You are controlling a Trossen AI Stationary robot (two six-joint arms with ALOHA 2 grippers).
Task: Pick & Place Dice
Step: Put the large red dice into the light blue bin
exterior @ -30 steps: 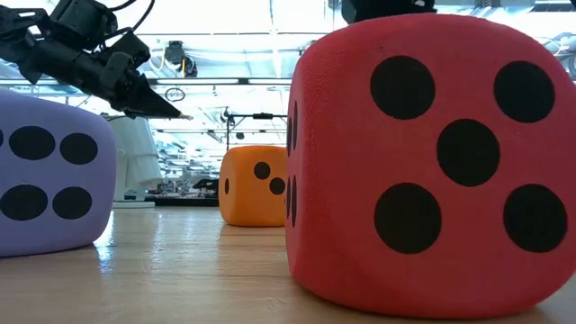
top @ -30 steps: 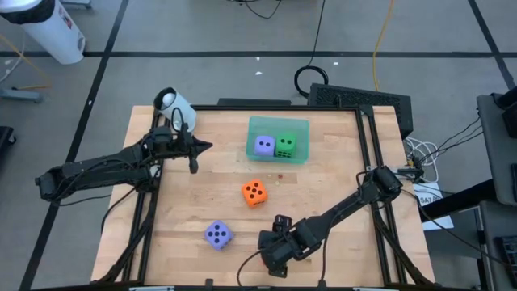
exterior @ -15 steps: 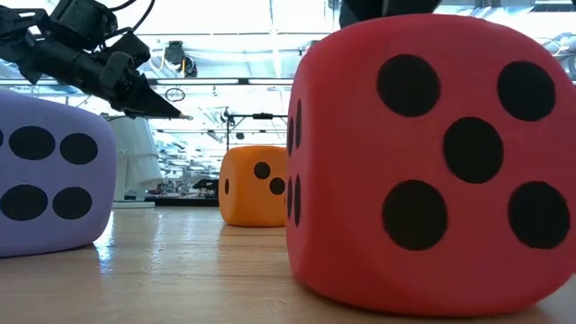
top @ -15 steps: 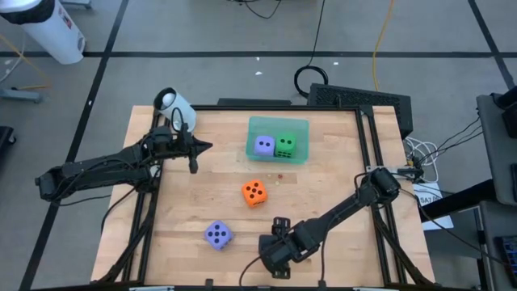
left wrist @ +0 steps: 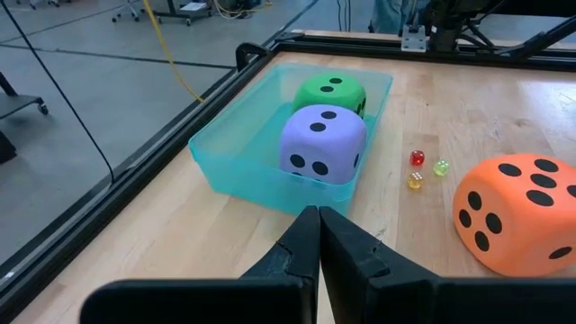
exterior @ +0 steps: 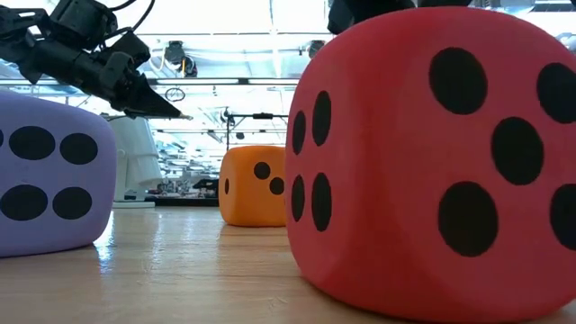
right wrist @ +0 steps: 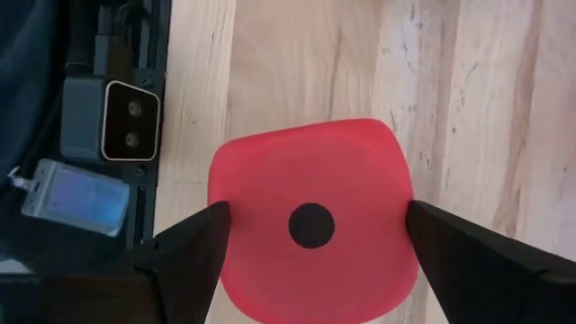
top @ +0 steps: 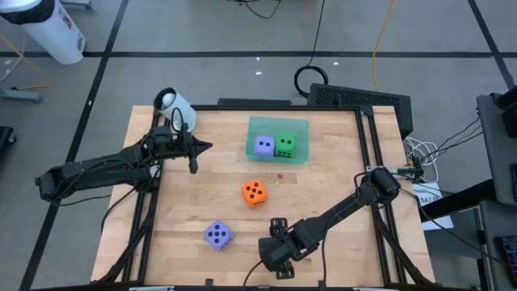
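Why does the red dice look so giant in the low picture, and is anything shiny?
In the low view the soft red dice with dark pips sits right by the camera, so it fills the picture; the wooden table mirrors bright ceiling lights. In the high view the table looks evenly lit.

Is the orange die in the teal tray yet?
No, the orange die sits on the bare table, apart from the teal tray, which holds only a purple die and a green die.
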